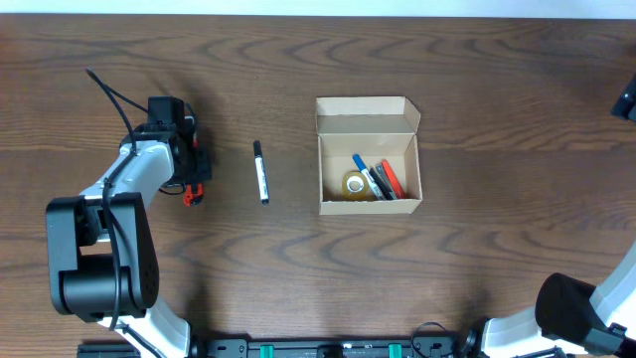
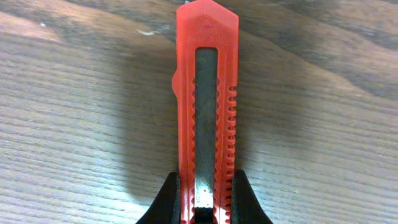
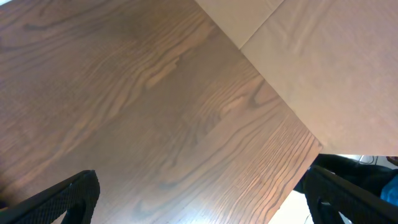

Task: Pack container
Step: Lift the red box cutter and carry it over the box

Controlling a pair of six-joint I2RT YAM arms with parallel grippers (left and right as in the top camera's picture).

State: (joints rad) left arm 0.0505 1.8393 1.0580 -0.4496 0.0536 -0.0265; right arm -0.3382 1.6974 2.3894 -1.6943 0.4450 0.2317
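The tan cardboard container (image 1: 369,157) stands open at the table's middle, flap lid raised at its back. Inside lie a tape roll (image 1: 355,184) and several pens (image 1: 379,179). A black-and-white pen (image 1: 260,171) lies on the table to the left of the container. My left gripper (image 1: 195,177) is at the far left, shut on a red utility knife (image 2: 207,106) that lies flat on the wood; its jaws (image 2: 205,202) clamp the knife's sides. My right gripper (image 3: 199,196) is open and empty above bare table near an edge; in the overhead view only part of it shows at the right edge (image 1: 625,99).
The wooden table (image 1: 477,249) is dark brown. The left arm's base (image 1: 213,349) stands at the front left, the right arm's base (image 1: 581,308) at the front right. A pale floor or wall (image 3: 336,74) shows beyond the table edge in the right wrist view.
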